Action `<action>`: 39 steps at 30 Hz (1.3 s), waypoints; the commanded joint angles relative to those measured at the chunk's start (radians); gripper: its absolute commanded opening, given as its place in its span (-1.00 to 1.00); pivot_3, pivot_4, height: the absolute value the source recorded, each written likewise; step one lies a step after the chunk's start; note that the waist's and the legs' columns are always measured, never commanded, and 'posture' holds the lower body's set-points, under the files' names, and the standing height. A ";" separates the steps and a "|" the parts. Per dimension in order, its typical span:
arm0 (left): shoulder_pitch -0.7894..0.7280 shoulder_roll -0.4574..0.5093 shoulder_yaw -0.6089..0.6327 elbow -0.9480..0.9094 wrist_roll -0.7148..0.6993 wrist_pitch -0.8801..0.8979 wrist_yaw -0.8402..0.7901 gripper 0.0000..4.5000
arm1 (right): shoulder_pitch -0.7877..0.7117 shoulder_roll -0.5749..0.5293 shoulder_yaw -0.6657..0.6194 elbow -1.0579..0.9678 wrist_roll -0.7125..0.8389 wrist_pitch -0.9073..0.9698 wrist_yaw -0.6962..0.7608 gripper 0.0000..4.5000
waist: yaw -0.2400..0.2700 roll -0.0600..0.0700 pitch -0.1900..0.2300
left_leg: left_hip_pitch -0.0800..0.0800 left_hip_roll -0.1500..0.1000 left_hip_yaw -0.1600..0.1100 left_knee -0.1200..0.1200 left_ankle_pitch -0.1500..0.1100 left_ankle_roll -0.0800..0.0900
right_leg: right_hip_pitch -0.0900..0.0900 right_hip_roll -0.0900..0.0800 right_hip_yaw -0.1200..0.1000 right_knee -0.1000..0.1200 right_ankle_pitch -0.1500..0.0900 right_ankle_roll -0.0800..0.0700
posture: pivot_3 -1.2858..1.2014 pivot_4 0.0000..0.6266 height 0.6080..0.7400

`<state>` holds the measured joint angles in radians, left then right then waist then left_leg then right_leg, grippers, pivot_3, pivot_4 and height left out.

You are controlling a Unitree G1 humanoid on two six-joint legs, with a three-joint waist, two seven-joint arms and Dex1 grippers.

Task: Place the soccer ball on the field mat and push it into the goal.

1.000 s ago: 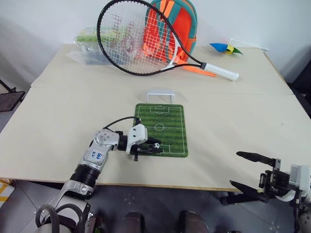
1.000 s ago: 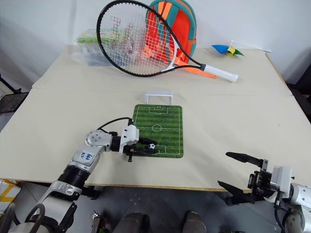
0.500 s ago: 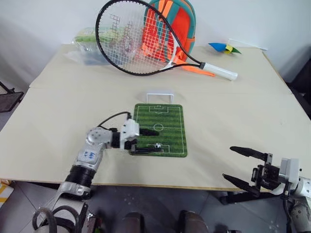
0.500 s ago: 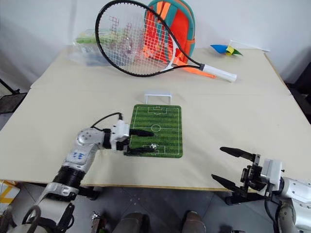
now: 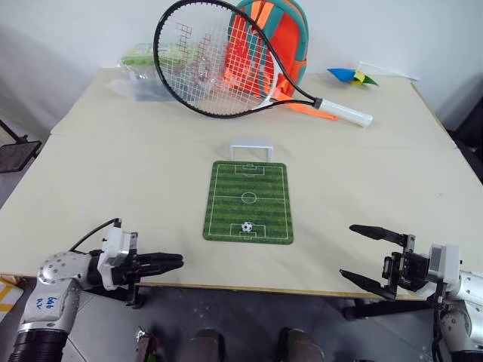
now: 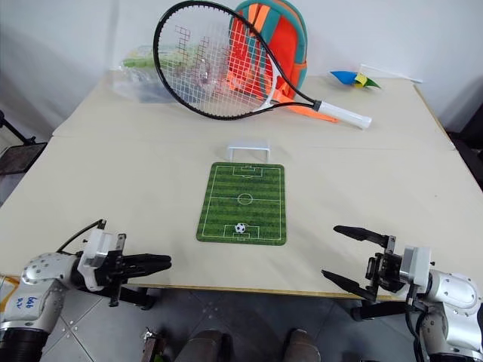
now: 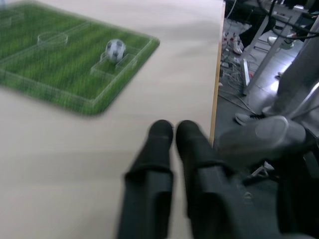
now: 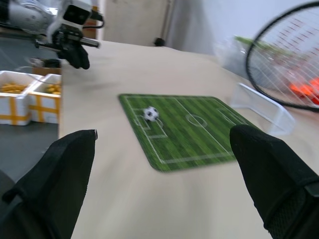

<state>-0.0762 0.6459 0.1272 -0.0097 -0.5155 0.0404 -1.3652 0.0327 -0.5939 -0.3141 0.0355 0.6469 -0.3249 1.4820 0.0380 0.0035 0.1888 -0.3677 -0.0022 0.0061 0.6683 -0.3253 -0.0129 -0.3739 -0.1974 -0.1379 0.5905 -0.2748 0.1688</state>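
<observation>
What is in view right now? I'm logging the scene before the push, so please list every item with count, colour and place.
soccer ball: one, white with black patches, on the near end of the field mat.
field mat: one, green with white lines, centre of the table.
goal: one, white frame, just past the mat's far end.
tennis racket: one, black frame, white grip, leaning on the backpack at the far side.
backpack: one, orange and teal, far side.
plastic bag: one, clear with green contents, far left.
paper toy: one, blue, yellow and green, far right.
table: one, beige.
left gripper: black fingers, shut, near left edge.
right gripper: black fingers, open, near right edge.
</observation>
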 commanded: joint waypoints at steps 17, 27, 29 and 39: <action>-0.345 -0.231 -0.293 0.168 0.220 -0.026 0.194 -1.00 | 0.016 -0.030 0.004 -0.079 -0.032 0.055 -0.115 1.00 | -0.012 0.001 -0.001 | 0.001 0.000 0.004 0.000 -0.001 0.001 | -0.001 0.001 0.003 -0.001 0.000 0.001 | 0.03 -0.52 1.00; -0.456 -0.276 -0.308 0.405 0.278 -0.132 0.178 -1.00 | 0.059 -0.028 0.009 -0.202 -0.030 0.095 -0.212 1.00 | -0.012 0.001 -0.001 | 0.001 0.000 0.004 0.000 -0.001 0.001 | -0.001 0.001 0.003 -0.001 0.000 0.001 | 0.03 -0.52 1.00; -0.494 -0.300 -0.294 0.470 0.292 -0.164 0.208 -1.00 | 0.061 -0.028 0.012 -0.238 -0.031 0.114 -0.242 1.00 | -0.010 0.001 -0.001 | 0.001 0.000 0.004 0.000 -0.001 0.001 | -0.001 0.001 0.003 -0.001 0.001 0.001 | 0.03 -0.52 1.00; -0.723 -0.364 -0.152 0.808 0.380 -0.403 0.585 -1.00 | 0.041 0.021 -0.014 -0.269 -0.051 0.130 -0.412 1.00 | -0.013 -0.001 0.000 | 0.000 0.000 0.004 0.001 -0.001 0.002 | -0.001 0.001 0.002 -0.001 0.001 0.002 | 0.03 -0.52 1.00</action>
<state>-0.7892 0.2828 -0.0403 0.7844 -0.1395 -0.3209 -0.7963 0.0837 -0.5781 -0.2937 -0.2110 0.5920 -0.1863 1.1043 0.0250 0.0025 0.1889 -0.3677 -0.0024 0.0108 0.6686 -0.3267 -0.0112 -0.3751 -0.1966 -0.1354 0.5889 -0.2739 0.1706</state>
